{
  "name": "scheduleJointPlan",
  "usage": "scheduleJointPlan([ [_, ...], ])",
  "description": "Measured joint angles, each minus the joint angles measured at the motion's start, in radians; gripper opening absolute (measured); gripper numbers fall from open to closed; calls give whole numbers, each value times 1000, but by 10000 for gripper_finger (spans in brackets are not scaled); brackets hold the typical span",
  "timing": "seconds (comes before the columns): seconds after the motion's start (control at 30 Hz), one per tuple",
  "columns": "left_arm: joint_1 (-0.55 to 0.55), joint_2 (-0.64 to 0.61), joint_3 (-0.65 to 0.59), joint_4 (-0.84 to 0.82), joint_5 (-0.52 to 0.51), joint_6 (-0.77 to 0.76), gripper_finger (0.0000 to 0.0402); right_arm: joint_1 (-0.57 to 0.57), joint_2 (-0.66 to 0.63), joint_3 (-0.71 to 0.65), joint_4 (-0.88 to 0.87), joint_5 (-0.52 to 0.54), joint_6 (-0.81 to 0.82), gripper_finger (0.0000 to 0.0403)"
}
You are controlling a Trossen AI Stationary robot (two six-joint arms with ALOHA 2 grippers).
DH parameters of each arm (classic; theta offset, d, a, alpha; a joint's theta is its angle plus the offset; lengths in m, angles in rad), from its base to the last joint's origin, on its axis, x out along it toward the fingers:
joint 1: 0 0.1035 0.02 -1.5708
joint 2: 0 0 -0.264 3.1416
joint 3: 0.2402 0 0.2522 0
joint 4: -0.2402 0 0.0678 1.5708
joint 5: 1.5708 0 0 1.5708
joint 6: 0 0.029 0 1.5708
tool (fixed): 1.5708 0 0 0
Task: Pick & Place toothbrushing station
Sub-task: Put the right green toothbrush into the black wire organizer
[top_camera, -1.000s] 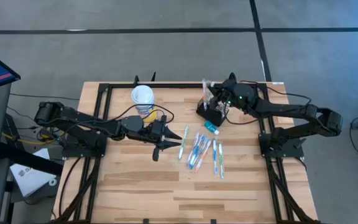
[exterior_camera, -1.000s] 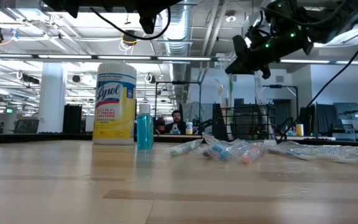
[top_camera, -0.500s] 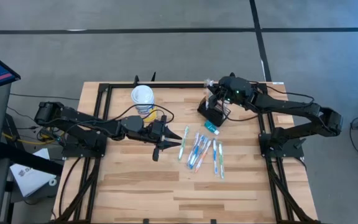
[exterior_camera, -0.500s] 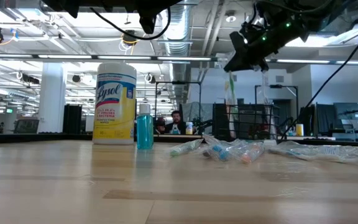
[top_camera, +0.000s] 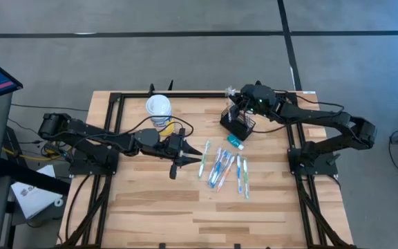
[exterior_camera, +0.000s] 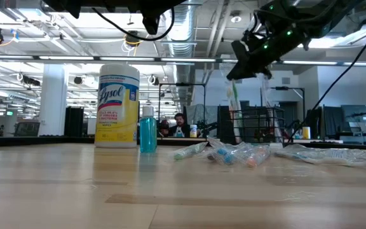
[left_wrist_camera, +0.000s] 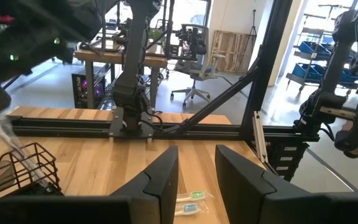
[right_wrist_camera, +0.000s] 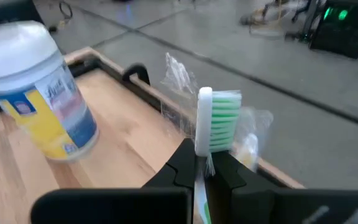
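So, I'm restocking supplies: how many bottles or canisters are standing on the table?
2: the yellow wipes canister at the table's far left, and a small blue bottle right beside it. Something small could be hidden behind the mesh caddy.

My right gripper [top_camera: 235,104] hangs over the caddy [top_camera: 238,124] near the table's [top_camera: 157,207] far right corner; canister [top_camera: 159,111] far left, toothbrushes [top_camera: 223,167] mid-table beside my left gripper [top_camera: 182,160]
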Motion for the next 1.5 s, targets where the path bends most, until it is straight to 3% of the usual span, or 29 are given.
scheduleJointPlan([
  [0.37,0,0,0,-3,0,0,102,-33,111,2,74,-27,10,6],
  [0.6,0,0,0,-4,0,0,102,-35,112,2,72,-47,11,8],
  [0.93,0,0,0,-4,0,0,102,-34,112,2,69,-49,10,42],
  [1.5,0,0,0,-8,0,0,102,-34,84,2,38,-50,5,43],
])
